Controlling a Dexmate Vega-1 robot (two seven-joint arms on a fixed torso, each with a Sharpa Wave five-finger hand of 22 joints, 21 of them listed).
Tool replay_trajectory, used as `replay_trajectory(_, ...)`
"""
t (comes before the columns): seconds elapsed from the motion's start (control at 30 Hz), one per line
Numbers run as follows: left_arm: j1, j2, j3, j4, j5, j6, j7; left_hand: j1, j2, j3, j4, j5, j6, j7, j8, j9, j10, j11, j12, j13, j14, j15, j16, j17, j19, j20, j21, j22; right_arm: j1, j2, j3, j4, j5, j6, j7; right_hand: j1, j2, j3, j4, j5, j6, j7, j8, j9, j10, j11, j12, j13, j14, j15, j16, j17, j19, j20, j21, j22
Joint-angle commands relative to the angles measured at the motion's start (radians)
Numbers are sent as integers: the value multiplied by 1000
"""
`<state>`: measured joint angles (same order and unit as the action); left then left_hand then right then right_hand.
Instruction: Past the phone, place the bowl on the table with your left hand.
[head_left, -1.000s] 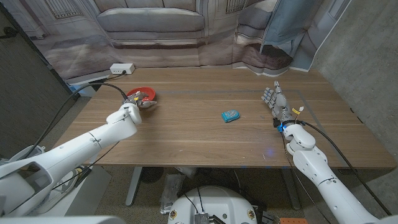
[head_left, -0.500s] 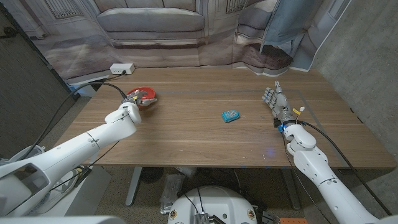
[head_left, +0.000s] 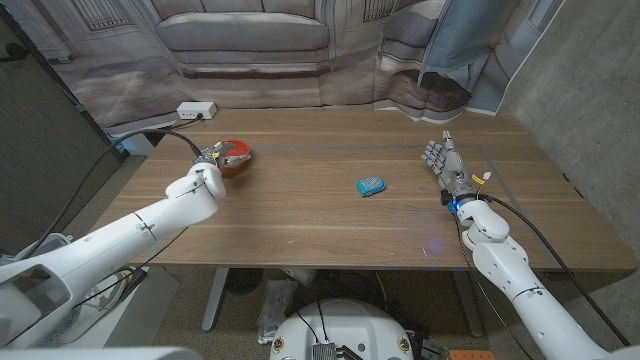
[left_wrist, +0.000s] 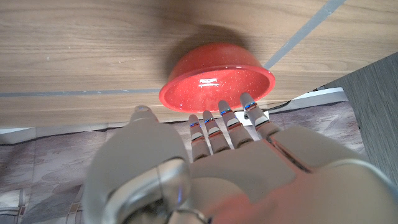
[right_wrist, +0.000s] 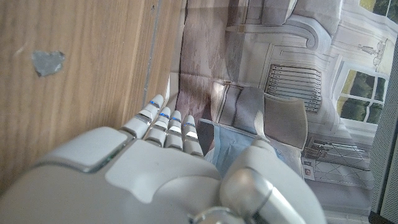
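The red bowl (head_left: 236, 154) stands upright on the wooden table (head_left: 300, 220) at its far left. My left hand (head_left: 207, 172) is just behind it on the near side. In the left wrist view the bowl (left_wrist: 217, 81) sits in front of my left hand (left_wrist: 211, 162), whose straight fingers (left_wrist: 233, 121) reach to its rim and hold nothing. The small blue phone (head_left: 371, 186) lies at the table's middle, to the right of the bowl. My right hand (head_left: 442, 160) stands on its edge at the right with fingers straight and empty; from its wrist (right_wrist: 168, 155) the phone (right_wrist: 48, 62) is out of view.
A white power strip (head_left: 196, 110) with a black cable sits at the table's far left corner, behind the bowl. A thin blue tape line (left_wrist: 305, 34) runs across the wood near the bowl. A printed backdrop hangs beyond the far edge.
The bowl has stayed standing on the table. The left hand has risen a little. The right hand has not moved.
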<state>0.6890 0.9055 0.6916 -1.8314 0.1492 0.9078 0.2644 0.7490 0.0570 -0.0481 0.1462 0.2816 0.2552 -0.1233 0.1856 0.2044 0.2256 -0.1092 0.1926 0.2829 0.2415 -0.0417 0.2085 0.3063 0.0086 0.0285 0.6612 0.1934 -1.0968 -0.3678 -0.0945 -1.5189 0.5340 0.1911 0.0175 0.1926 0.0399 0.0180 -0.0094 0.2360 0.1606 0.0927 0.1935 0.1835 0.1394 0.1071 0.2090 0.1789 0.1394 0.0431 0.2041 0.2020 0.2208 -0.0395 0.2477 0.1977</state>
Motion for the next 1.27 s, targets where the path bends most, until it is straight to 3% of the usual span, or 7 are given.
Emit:
replay_trajectory(0.03, -3, 26, -5, -53, 19, 17, 4, -9, 0, -4, 6, 5, 0, -2, 9, 3, 2, 0, 7, 0, 5, -17, 8, -1, 3, 1, 0, 1, -13, 0, 5, -9, 5, 12, -4, 6, 9, -3, 2, -3, 7, -4, 2, 3, 8, 1, -1, 4, 9, -1, -1, 5, 7, -25, -2, 1)
replay_trajectory(1.27, 10, 84, -47, -185, 56, 56, 4, -13, 17, -6, 0, 19, 9, -2, 18, 1, 9, -2, 14, -12, 7, -17, 11, -8, 4, 5, -5, 3, -49, -16, 8, -46, 22, 33, -27, 5, 11, -6, 1, -4, 8, -4, 3, 3, 8, 2, -2, 4, 10, 0, -1, 5, 8, -25, -5, 2)
